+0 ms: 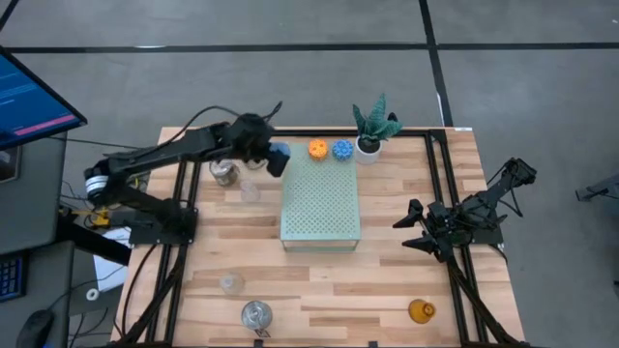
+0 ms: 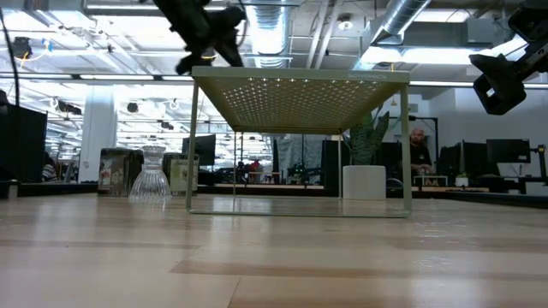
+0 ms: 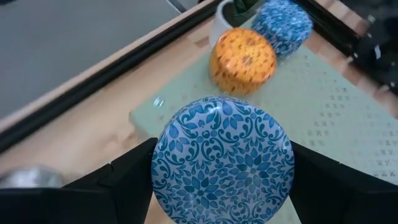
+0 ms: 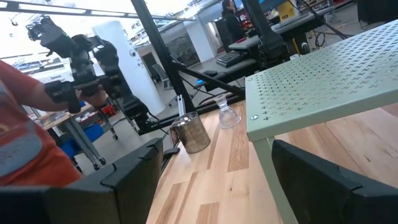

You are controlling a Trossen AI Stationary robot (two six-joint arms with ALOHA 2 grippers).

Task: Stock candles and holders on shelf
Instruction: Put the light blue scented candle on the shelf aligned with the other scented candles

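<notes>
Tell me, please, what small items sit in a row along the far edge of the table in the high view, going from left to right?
Silver tin → blue candle held in the left pincer → orange candle → second blue candle → potted plant.

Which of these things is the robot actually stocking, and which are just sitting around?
Part of the job: shelf; blue candle in left gripper; orange candle; second blue candle; silver tins; clear cups; amber cup.
Just there: plant; monitor.
</notes>
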